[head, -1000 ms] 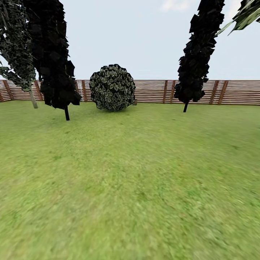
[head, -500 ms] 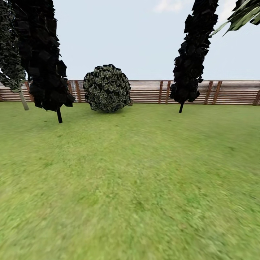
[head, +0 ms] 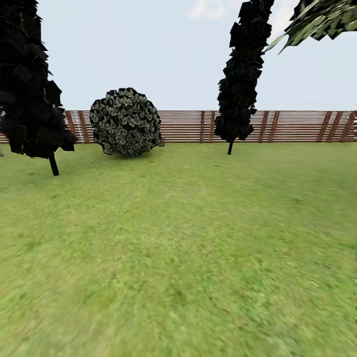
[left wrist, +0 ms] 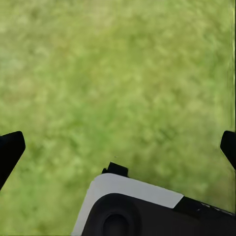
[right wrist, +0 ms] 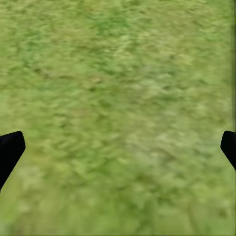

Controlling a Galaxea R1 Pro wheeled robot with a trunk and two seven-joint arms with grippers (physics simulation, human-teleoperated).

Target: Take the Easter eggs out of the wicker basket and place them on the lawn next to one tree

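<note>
Crossing patchy green lawn (head: pixel 188 258) toward brown slatted fence (head: pixel 297 126) | both grippers (left wrist: pixel 118 147) (right wrist: pixel 118 147) spread wide, empty, over grass | round leafy bush (head: pixel 125 121), dark conifers (head: pixel 241 74) ahead | risk: mistaking conifer for chosen tree.

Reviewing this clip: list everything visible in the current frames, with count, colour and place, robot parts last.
short patchy green lawn: one, green, across the foreground up to the fence.
brown slatted wooden fence: one, brown, along the far edge.
round leafy bush: one, dark green, before the fence, left of centre.
dark narrow conifers: two, near black, one at left, one right of centre.
green foliage: one cluster, top right corner.
left gripper: black fingertips apart, over grass.
right gripper: black fingertips apart, over grass.
</note>
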